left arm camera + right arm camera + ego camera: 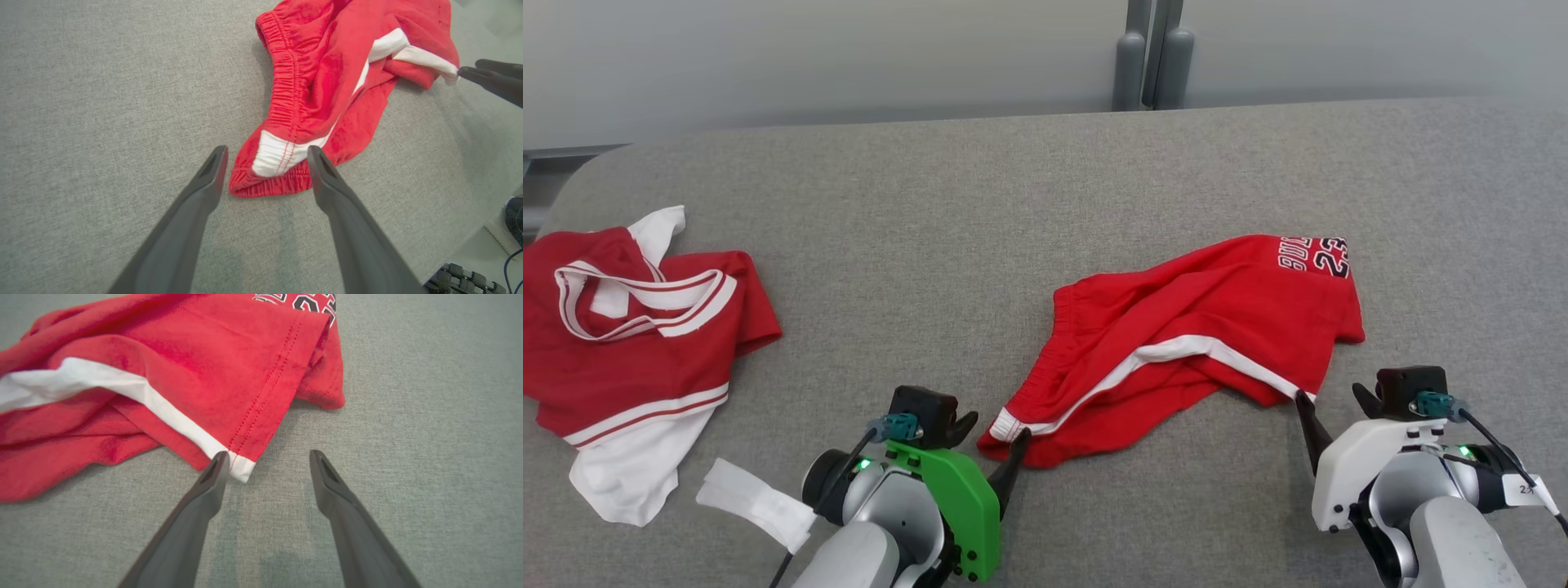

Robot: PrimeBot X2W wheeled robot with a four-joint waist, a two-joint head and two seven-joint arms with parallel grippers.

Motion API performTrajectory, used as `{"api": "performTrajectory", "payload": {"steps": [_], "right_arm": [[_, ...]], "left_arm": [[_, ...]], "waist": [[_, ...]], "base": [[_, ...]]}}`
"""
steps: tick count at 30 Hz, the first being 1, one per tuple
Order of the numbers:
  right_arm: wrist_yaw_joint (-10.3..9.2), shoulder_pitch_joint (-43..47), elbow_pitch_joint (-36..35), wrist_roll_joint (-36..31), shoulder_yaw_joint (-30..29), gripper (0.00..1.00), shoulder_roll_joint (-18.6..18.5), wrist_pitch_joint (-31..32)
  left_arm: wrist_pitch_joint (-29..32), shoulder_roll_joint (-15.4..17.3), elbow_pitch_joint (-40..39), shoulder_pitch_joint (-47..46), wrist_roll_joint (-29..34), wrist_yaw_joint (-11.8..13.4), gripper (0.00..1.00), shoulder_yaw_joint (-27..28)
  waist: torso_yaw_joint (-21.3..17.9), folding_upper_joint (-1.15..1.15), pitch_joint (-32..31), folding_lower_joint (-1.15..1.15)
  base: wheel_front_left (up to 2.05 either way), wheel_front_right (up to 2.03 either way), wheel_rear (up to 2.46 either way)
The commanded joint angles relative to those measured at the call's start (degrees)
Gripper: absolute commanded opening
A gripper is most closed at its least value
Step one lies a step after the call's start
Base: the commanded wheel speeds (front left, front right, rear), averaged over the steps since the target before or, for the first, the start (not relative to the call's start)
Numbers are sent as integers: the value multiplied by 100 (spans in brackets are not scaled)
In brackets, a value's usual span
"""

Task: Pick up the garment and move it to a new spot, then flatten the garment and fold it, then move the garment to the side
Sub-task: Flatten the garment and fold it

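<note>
Lying crumpled on the grey fabric-covered table (1013,204), the red fabric shorts with a white side stripe (1209,327) sit slightly toward 3 o'clock from its middle. The left gripper (266,150), fingers spread, brackets the waistband corner at the shorts' 7 o'clock. The right gripper (268,454), also spread, has one fingertip at the white hem corner at 5 o'clock. A rumpled red-and-white jersey (629,343) lies at 9 o'clock.

Two garments: shorts (1184,327), jersey (637,343); two pincers: left pincer (996,425), right pincer (1329,394).
</note>
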Motion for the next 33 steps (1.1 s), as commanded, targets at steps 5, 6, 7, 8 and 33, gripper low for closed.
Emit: {"api": "performTrajectory", "payload": {"steps": [5,6,7,8,33], "right_arm": [[-6,-237,273,187,123,100,-4,-128],[-6,-252,306,201,141,100,-3,-143],[-6,-263,343,221,163,100,-3,-159],[-6,-271,384,231,188,100,-2,-164],[-6,-480,635,510,521,0,-13,-437]], "left_arm": [[80,15,131,-210,30,-48,77,-56],[78,18,146,-220,22,-54,64,-61],[79,24,159,-228,15,-53,58,-68],[63,23,164,-242,10,-55,57,-72],[-532,-150,1,-284,-432,-222,0,11]], "waist": [[-14,0,159,0],[-5,0,168,0],[2,0,175,0],[7,0,180,0],[34,0,226,0]], "base": [[0,0,0],[0,0,0],[0,0,0],[0,0,0],[0,0,0]]}}
